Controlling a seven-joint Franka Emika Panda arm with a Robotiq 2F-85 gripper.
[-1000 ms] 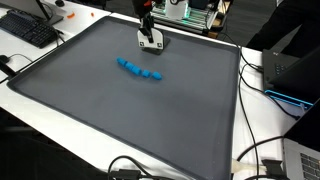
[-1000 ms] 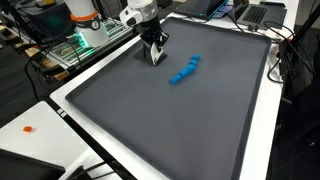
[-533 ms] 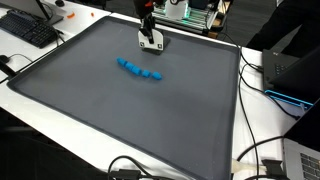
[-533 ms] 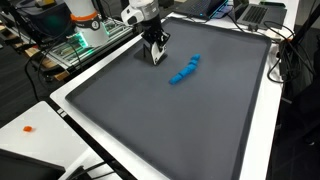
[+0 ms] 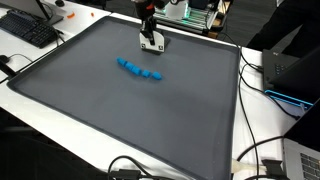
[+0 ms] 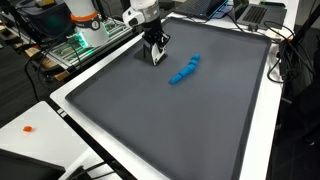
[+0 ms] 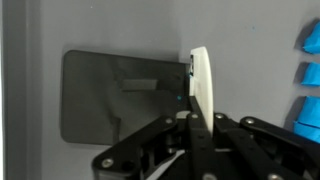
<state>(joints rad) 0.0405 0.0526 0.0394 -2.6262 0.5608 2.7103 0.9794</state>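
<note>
Wrist view, left to right. A flat black rectangular object (image 7: 105, 95) lies on the grey mat (image 7: 35, 25) to the left of the gripper (image 7: 192, 125). At centre, the gripper's dark fingers close from either side on a thin white plate (image 7: 200, 80). The plate stands upright, seen edge-on, and reaches out beyond the fingertips. The jaws are drawn nearly together, parted only by the thickness of the plate. To the right of the gripper, apart from the plate, four pieces of a row of blue blocks (image 7: 309, 75) show at the frame edge.

Exterior views. A black keyboard (image 5: 30, 28) lies off the mat, far to the left of the gripper (image 5: 151, 40). The gripper points down near the far edge of the mat (image 5: 120, 115), with the plate (image 5: 152, 44) at its tip. Whether the plate's lower edge touches the mat cannot be told. The row of blue blocks (image 5: 140, 70) lies on the mat near the gripper, on its camera side and not touching it. In an exterior view from another side, the blocks (image 6: 184, 70) lie to the right of the gripper (image 6: 155, 52).
</note>
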